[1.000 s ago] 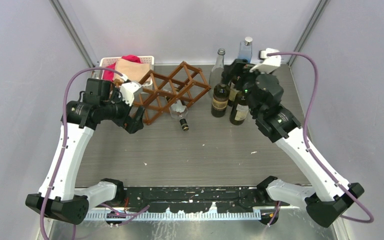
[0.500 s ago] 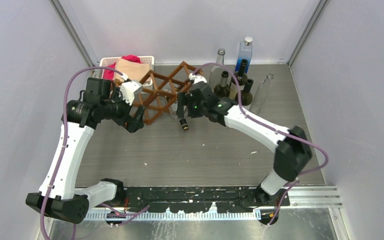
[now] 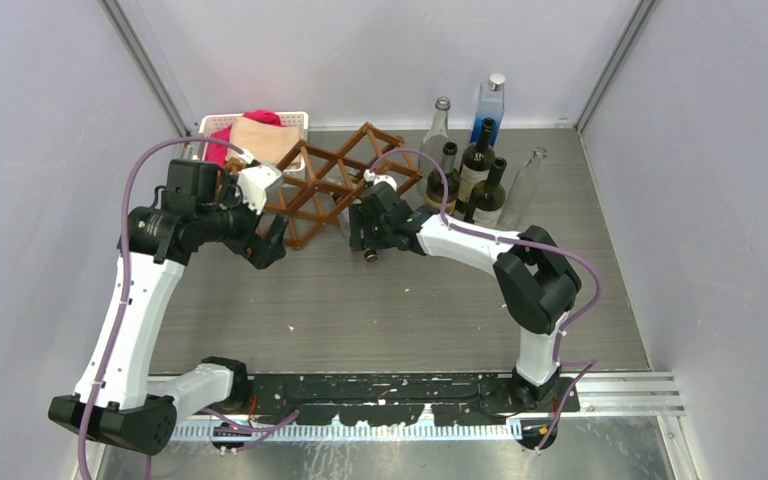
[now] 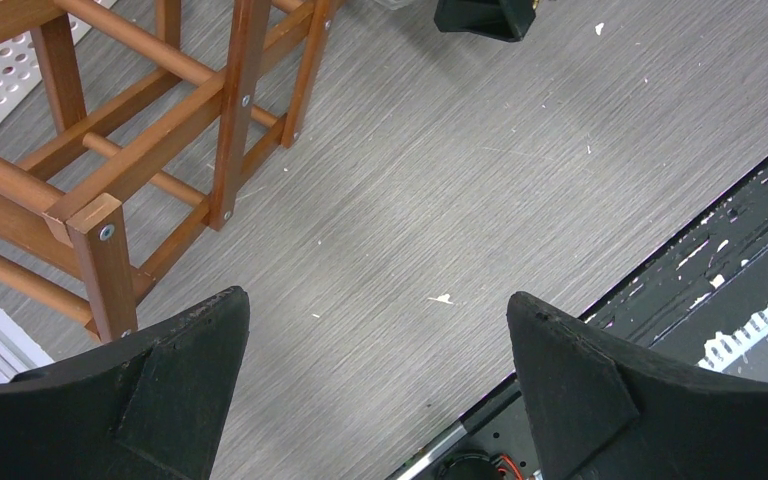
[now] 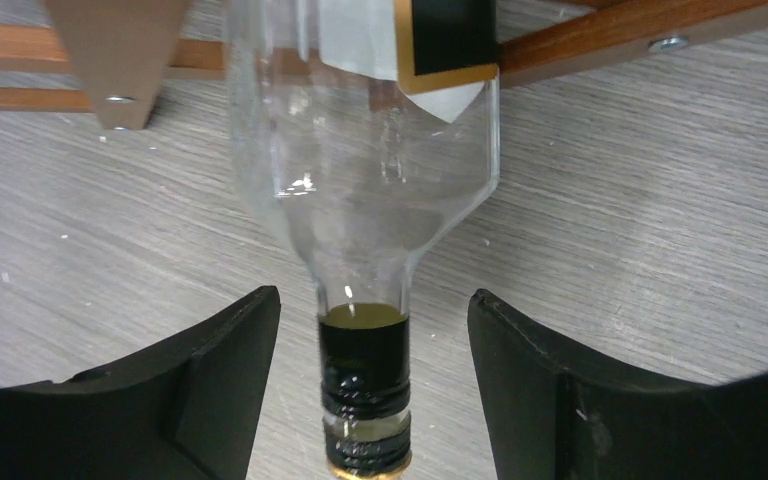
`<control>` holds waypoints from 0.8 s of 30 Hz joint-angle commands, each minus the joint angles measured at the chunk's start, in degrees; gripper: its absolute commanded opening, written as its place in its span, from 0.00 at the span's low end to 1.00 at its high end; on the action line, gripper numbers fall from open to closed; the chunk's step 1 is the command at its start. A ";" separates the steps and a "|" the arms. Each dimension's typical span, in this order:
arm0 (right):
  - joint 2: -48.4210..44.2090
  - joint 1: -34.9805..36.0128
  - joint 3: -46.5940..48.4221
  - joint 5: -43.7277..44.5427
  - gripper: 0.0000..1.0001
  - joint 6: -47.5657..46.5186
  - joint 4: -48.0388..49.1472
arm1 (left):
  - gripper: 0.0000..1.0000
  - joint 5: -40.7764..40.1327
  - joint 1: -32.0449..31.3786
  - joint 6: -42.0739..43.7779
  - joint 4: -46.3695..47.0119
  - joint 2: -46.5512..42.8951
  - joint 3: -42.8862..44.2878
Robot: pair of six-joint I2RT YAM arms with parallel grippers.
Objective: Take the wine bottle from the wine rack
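Observation:
The brown wooden wine rack (image 3: pixel 332 185) stands at the back middle of the table. A clear wine bottle (image 3: pixel 369 252) with a black cap lies in a lower cell, its neck sticking out toward me. My right gripper (image 3: pixel 363 232) is open, with one jaw on each side of the bottle neck (image 5: pixel 364 385) and gaps on both sides; in the right wrist view (image 5: pixel 372 305) the bottle's body (image 5: pixel 360 150) runs up into the rack bars (image 5: pixel 610 35). My left gripper (image 3: pixel 266 246) is open and empty just off the rack's left front corner (image 4: pixel 100 250), and the left wrist view (image 4: pixel 377 298) shows bare table between its jaws.
Several upright bottles (image 3: pixel 477 170) stand at the back right, with a clear one (image 3: pixel 528 180) and a blue one (image 3: pixel 491 100) among them. A white basket (image 3: pixel 290 120) holding pink and tan cloths sits behind the rack's left end. Walls close in the back and sides.
My right arm has swung left from the standing bottles to the rack's front, and its open jaws now straddle the lying bottle's neck. The left arm has barely moved.

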 commanded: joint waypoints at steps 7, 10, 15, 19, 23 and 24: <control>2.34 0.44 -1.50 2.02 0.65 -0.39 11.14 | 1.00 1.65 0.19 0.96 2.69 -1.88 -0.27; 2.26 0.49 -2.15 1.71 0.59 -0.10 12.99 | 1.00 1.67 0.19 1.21 2.69 -2.15 -0.71; 2.12 0.49 -3.01 0.79 0.45 0.21 14.36 | 1.00 1.73 0.19 1.41 2.61 -2.62 -0.92; 0.46 0.65 -4.55 -0.11 0.22 0.96 14.67 | 1.00 2.19 0.19 1.52 2.97 -3.05 -1.43; -2.43 1.33 -7.15 -0.51 0.05 1.77 16.51 | 1.00 4.66 0.19 2.20 3.11 -3.94 -2.64; -3.22 1.45 -7.88 -1.02 0.03 2.06 16.86 | 1.00 5.52 0.19 2.59 3.59 -4.41 -3.54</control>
